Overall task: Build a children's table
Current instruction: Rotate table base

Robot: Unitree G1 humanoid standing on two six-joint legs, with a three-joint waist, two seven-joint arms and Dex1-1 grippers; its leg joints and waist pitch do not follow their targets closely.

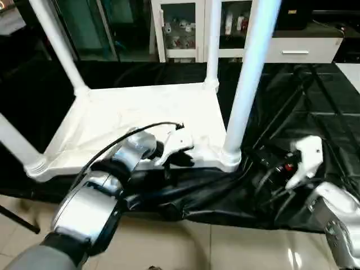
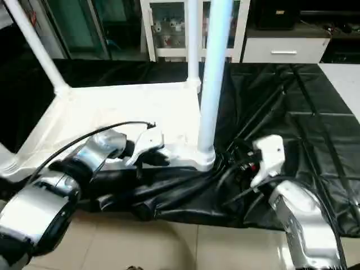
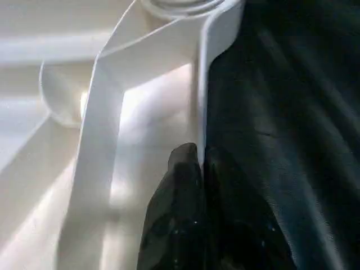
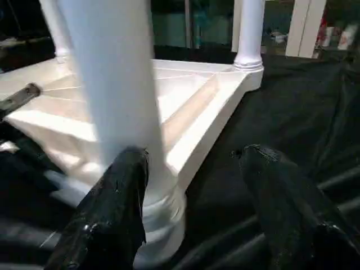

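The children's table lies upside down on the black cover, its white tabletop (image 1: 140, 115) showing the underside. Legs stand upright in its corner sockets: near-right leg (image 1: 246, 73), far-right leg (image 1: 212, 39), far-left leg (image 1: 56, 39), near-left leg (image 1: 14, 143). My left gripper (image 1: 177, 160) is at the tabletop's near rim. In the left wrist view its fingers (image 3: 180, 185) are shut on the thin rim wall (image 3: 199, 101). My right gripper (image 4: 192, 153) stands open just right of the near-right leg's base, one finger (image 4: 121, 191) beside the leg and nothing held.
The black cover (image 1: 315, 124) is wrinkled, and its front edge hangs over pale floor tiles (image 1: 225, 247). Creases and folds (image 1: 292, 107) cross it on the right. White cabinets (image 1: 185, 28) and a drawer unit (image 1: 304, 48) stand behind.
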